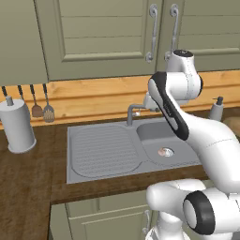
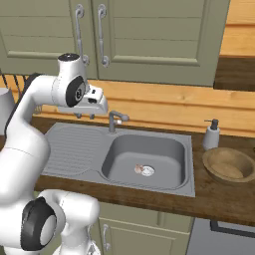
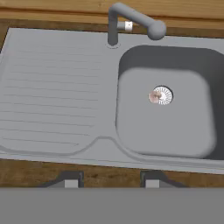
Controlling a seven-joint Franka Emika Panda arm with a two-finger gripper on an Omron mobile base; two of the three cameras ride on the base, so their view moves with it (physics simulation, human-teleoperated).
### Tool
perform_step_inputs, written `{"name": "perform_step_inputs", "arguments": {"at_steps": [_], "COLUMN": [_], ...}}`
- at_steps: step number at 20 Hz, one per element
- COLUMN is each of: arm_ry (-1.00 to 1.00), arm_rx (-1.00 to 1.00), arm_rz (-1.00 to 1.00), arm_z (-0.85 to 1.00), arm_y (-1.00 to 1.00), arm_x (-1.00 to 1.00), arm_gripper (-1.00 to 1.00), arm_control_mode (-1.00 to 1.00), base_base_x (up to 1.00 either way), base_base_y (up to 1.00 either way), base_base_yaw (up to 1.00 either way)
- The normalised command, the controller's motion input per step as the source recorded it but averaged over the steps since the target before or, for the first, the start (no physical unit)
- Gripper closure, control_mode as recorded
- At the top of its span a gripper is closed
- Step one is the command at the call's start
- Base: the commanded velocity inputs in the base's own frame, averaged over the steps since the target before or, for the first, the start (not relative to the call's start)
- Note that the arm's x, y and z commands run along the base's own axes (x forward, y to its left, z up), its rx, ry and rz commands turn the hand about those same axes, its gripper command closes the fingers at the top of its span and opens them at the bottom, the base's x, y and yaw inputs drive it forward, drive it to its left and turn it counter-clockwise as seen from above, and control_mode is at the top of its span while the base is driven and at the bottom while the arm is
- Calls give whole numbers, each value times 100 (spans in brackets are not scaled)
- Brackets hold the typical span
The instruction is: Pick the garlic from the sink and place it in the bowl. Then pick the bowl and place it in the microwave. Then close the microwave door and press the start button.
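Wooden counter framed your grey steel sink [image 2: 149, 184]; your empty, half-open two-finger gripper [image 3: 108, 180] hovered high, small pinkish garlic bulb [image 3: 155, 96] below-right beside the drain, awaiting descent.

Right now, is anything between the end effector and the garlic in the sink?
Nothing visible blocks it. The end effector hangs above the draining board; the garlic lies bare by the drain in the sink basin. The faucet stands off at the back rim.
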Motion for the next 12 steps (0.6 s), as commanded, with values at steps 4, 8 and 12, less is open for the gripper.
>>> {"name": "perform_step_inputs", "arguments": {"at_steps": [4,8,12], "arm_ry": [0,0,11], "arm_rx": [3,-2,7], "arm_rz": [0,-9,-17], "arm_z": [-11,-31,-37], "arm_y": [-25,-19,-84], "arm_x": [-2,-17,-6], "arm_gripper": [-100,-100,-100], "arm_control_mode": [-100,-100,-100], "base_base_x": [0,0,0], "base_base_y": [0,0,0], "base_base_yaw": [0,0,0]}}
